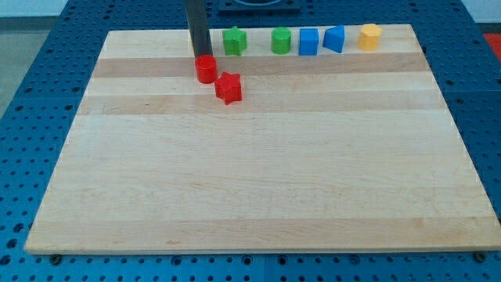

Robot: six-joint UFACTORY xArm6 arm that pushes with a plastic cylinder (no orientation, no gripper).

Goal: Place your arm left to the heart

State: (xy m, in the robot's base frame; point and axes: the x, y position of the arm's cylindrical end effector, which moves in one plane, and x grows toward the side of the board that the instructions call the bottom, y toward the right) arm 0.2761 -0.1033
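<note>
A yellow block, hexagonal in shape, sits at the top right of the wooden board, at the right end of a row of blocks. My tip is at the view's top left-centre. It touches or nearly touches the top edge of a red cylinder. A red star lies just below and right of that cylinder. My tip is far to the left of the yellow block, with several blocks between them.
The row along the top edge holds, from left to right, a green star, a green cylinder, a blue cube and a blue wedge. A blue perforated table surrounds the board.
</note>
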